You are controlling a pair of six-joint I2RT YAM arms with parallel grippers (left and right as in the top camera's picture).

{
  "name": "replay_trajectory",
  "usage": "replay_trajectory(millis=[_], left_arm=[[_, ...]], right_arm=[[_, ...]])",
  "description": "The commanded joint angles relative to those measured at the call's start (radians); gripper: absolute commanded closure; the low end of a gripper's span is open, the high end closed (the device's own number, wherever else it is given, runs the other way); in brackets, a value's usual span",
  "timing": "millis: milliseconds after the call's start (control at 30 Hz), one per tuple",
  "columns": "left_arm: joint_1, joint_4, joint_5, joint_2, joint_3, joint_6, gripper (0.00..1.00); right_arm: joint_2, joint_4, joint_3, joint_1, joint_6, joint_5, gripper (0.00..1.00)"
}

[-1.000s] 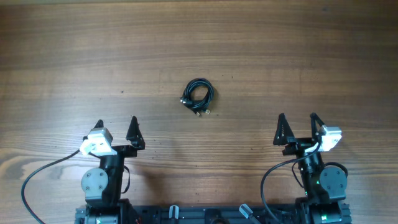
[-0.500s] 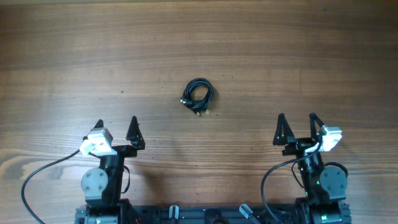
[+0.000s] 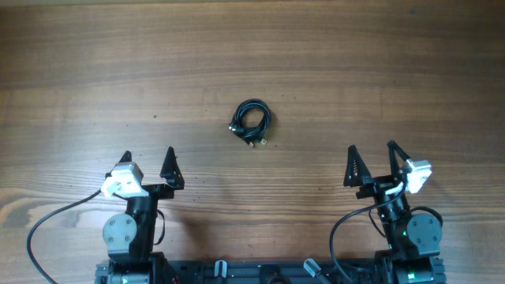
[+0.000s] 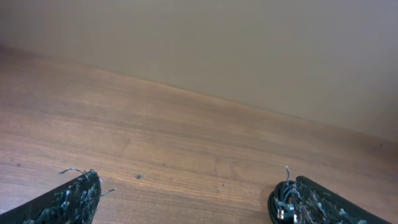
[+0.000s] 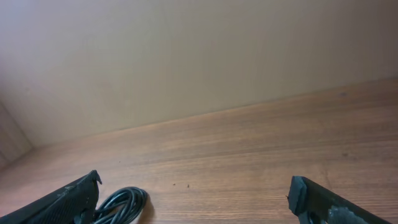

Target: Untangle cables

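Probably handles light, limp and snaggy: cables point(image 3: 252, 123) bundled small on the tabletop point(image 3: 379, 71). Best to pinch an outer loop. Shows left claw point(image 3: 147, 154) and right claw point(image 3: 372, 147) spread wide, empty.

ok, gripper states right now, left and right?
Left gripper: open, holding nothing.
Right gripper: open, holding nothing; the cables lie well clear of both.

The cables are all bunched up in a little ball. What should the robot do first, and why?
Probably reach the right gripper forward and inward to the cables. They lie in one coiled bundle on the table, and that gripper is open, empty and short of them.
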Motion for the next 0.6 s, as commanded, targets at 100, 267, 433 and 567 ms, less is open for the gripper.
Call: replay_trajectory(millis=[100, 267, 433, 567], left_arm=[[0.006, 0.016, 0.037, 0.000, 0.021, 0.013, 0.00], [0.006, 0.013, 0.037, 0.034, 0.077, 0.013, 0.00], [0.006, -0.005, 0.049, 0.145, 0.184, 0.021, 0.00], [0.006, -0.073, 0.086, 0.293, 0.327, 0.024, 0.00]], right_arm=[[0.000, 0.009, 0.020, 0.005, -0.004, -0.033, 0.00], [0.011, 0.009, 0.043, 0.005, -0.026, -0.077, 0.00], [0.055, 0.009, 0.084, 0.005, -0.026, -0.101, 0.00], [0.117, 0.008, 0.136, 0.005, -0.030, -0.101, 0.00]])
